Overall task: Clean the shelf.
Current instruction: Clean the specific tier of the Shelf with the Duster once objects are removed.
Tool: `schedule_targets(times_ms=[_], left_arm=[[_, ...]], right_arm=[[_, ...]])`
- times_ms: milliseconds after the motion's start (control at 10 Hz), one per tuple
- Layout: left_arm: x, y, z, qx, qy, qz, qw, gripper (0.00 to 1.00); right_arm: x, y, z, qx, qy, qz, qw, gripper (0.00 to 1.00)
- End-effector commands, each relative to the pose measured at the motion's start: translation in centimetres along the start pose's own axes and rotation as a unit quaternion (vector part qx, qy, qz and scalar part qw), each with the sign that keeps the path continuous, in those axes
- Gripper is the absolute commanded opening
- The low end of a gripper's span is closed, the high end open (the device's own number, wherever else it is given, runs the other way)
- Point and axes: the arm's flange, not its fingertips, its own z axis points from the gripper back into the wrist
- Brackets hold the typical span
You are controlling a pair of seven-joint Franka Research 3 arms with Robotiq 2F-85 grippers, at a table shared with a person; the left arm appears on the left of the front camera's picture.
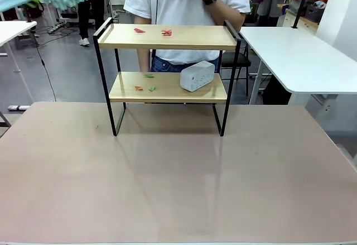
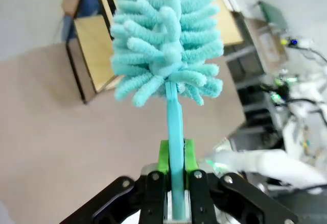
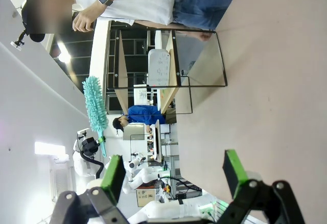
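Presently grips duster (image 2: 166, 45) in left gripper (image 2: 176, 150), ten o'clock of shelf (image 1: 189, 36), right gripper (image 3: 172, 173) wide; risks sweeping white box (image 1: 197, 75) off with broad strokes.

You have the pale counter (image 1: 178, 189) in front of you, and the shelf (image 1: 195, 37) stands on it toward the far edge, its black legs on the surface. Two red scraps (image 1: 167, 32) lie on its top board, left of the middle. The lower board carries a white box (image 1: 197, 76) toward the right, with three small green and orange scraps (image 1: 139, 88) to the box's left.
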Motion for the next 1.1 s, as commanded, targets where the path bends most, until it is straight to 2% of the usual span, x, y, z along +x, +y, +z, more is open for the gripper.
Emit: schedule_targets(times_ms=[0,300,600,900,1000], left_arm=[[1.3,-0.9,-2.7,0.041,0.030,0.016,0.999,0.12],[2.1,-1.7,-5.7,0.080,0.068,0.020,0.994,0.12],[1.5,-2.5,-7.9,0.102,0.112,-0.003,0.988,0.12],[0.9,-2.7,-9.0,0.087,0.148,-0.036,0.984,0.12],[0.6,-2.8,-9.4,0.066,0.172,-0.061,0.981,0.12]], right_arm=[[-0.1,0.2,0.1,0.003,0.002,0.006,1.000,1.00],[-0.1,0.2,0.1,0.003,0.002,0.006,1.000,1.00],[-0.1,0.2,0.1,0.003,0.002,0.006,1.000,1.00],[-0.1,0.2,0.1,0.003,0.002,0.006,1.000,1.00],[-0.1,0.2,0.1,0.003,0.002,0.006,1.000,1.00]])
